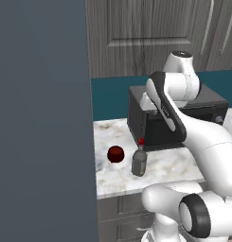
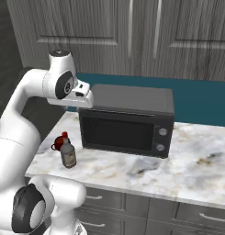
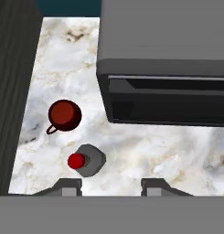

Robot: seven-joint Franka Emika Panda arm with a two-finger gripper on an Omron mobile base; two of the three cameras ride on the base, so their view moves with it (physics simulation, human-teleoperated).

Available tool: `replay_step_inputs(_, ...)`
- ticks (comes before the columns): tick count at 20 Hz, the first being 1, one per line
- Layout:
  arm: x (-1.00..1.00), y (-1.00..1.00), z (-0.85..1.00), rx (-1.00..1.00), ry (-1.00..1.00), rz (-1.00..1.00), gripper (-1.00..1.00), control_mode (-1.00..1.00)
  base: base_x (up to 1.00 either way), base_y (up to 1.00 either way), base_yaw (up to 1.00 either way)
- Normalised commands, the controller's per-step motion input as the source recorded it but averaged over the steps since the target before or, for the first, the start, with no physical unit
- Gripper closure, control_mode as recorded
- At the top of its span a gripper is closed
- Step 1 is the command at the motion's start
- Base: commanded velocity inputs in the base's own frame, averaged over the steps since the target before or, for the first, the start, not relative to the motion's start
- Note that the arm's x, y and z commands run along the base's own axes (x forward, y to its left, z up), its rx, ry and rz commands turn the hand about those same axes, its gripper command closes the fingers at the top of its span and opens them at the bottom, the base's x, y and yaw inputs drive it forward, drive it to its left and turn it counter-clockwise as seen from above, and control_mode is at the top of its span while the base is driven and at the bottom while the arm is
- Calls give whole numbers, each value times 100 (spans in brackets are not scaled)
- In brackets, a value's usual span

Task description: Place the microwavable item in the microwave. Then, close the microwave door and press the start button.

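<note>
The end effector (image 3: pixel 111 186) hangs high above the marble tabletop (image 3: pixel 168 151), its 2 dark fingertips spread wide apart with nothing between them. Straight below the camera sits the small dark-red glossy mug (image 3: pixel 64 114) (in the hand view it shows a thin handle loop at its side). It rests on the tabletop, to the left of the black box-shaped microwave (image 2: pixel 125 120) and well apart from it. Just beside the mug, on the side nearer the robot, stands the grey bottle with the red cap (image 3: pixel 87 160), upright and not touching it.

By my read this is step 1, the approach for the pick: nothing is grasped yet. The microwave door (image 2: pixel 116 132) looks shut, dark window facing out, so the item has nowhere to go until that door is opened. The next move calls for a descent over the bottle, centring it between the fingers while clearing the mug, which stands close enough to be knocked.

No brand, label or writing is legible anywhere; the microwave's right-hand panel shows 2 round grey controls, unmarked at this size.
</note>
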Motion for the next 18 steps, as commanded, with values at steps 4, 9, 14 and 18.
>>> replay_step_inputs(4,-4,9,-3,0,0,0,-100,-100,0,0,0)
replay_step_inputs(9,-2,66,-33,-2,3,2,-100,-100,0,0,0)
replay_step_inputs(14,-1,99,-38,-2,0,-20,-100,-100,0,0,0)
replay_step_inputs(18,-6,87,-25,0,0,-29,-100,-100,0,0,0)
